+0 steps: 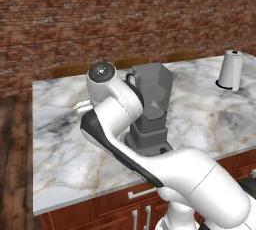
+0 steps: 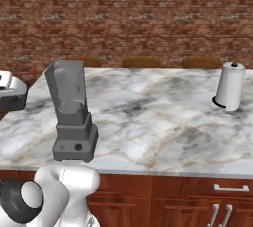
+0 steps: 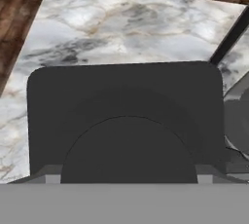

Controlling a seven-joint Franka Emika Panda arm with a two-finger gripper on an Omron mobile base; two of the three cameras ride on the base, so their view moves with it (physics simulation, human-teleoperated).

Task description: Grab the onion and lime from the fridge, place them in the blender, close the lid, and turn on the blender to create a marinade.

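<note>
Left base view shows us the grey-veined marble counter (image 1: 60, 139) bearing the dark grey, clear-jarred blender (image 1: 152, 109), uncapped. The flat black square lid (image 3: 126, 101) sits close under the hand. We cannot tell whether the pincer grips it. We should seat it level and square.

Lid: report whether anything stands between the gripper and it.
Nothing visible does. In the hand view the black lid sits straight ahead of the open gripper, close up, with bare marble counter beyond it. I cannot tell whether the fingertips already touch it.
</note>
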